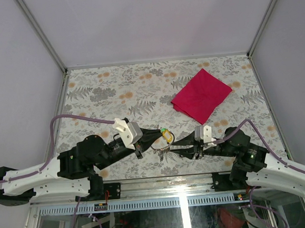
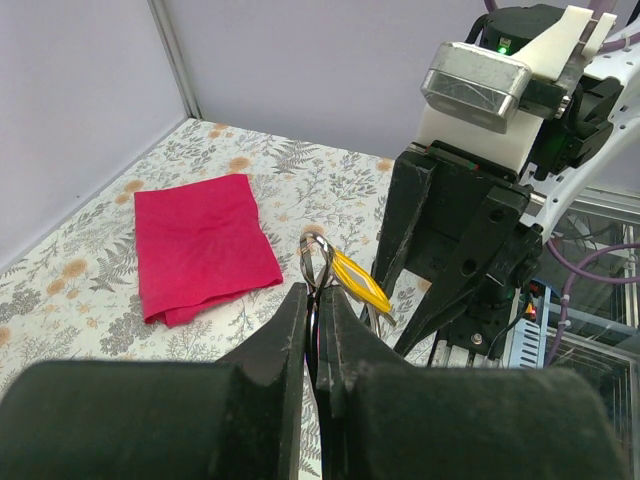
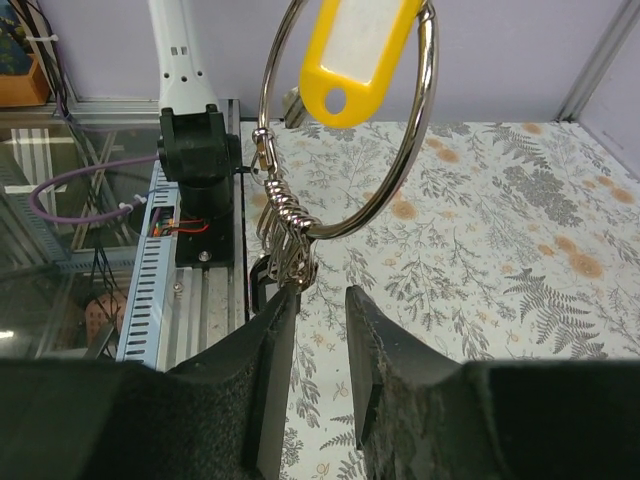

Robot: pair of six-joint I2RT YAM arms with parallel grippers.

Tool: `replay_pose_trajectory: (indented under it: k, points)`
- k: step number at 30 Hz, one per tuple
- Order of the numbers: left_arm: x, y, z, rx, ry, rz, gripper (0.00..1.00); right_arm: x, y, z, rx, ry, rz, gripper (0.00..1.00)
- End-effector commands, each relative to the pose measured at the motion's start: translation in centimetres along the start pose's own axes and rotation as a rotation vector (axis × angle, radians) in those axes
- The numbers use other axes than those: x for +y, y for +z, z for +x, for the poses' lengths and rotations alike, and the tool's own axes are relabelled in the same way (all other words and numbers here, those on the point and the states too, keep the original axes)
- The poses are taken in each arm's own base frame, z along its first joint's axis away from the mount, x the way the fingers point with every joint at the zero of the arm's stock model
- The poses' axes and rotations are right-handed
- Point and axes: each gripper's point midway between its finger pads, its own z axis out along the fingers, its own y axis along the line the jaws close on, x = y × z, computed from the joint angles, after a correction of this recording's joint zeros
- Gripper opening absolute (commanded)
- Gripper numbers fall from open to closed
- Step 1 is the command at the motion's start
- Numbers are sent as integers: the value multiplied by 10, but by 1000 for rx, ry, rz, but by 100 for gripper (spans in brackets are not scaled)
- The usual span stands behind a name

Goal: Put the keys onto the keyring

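The keyring (image 3: pixel 341 229), a thin silver loop, hangs upright above the table. My left gripper (image 2: pixel 318 296) is shut on its wire (image 2: pixel 322 262). A pale yellow key tag (image 3: pixel 355 55) hangs on the ring near its top (image 2: pixel 360 281). A bunch of small silver split rings (image 3: pixel 286 250) hangs at the ring's bottom, with a black key tag (image 3: pixel 261 282) just below it. My right gripper (image 3: pixel 320 300) sits right under that bunch, jaws apart, only the tablecloth showing between them. Its left finger (image 3: pixel 280 330) touches the bunch. The top view shows both grippers (image 1: pixel 153 137) (image 1: pixel 172 145) meeting at the ring (image 1: pixel 158 141).
A folded red cloth (image 1: pixel 201 95) lies on the floral tablecloth at the back right. The table's near edge with a metal rail (image 1: pixel 179 185) runs just in front of the grippers. White walls close in the sides and back.
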Motion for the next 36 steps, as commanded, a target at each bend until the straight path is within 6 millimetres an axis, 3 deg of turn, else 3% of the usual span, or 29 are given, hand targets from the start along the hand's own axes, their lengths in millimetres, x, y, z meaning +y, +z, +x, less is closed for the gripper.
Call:
replay_pose_trajectory:
  k: [1,8,16,25,36]
  points:
    - [-1,0,-24,-89,-23,6,0,0,-1,-39,-116,-28,-7,33]
    - [0,1,-22,-85,-18,-5,0,3,-6,-46,-139,-32,-16,37]
    - [0,2,-22,-86,-20,-6,0,5,0,-42,-124,-28,-38,40]
    - [0,3,-22,-83,-23,-4,0,-2,7,-39,-120,-32,-9,32]
    - [-1,2,-21,-79,-22,0,0,-8,-3,-43,-124,-41,42,27]
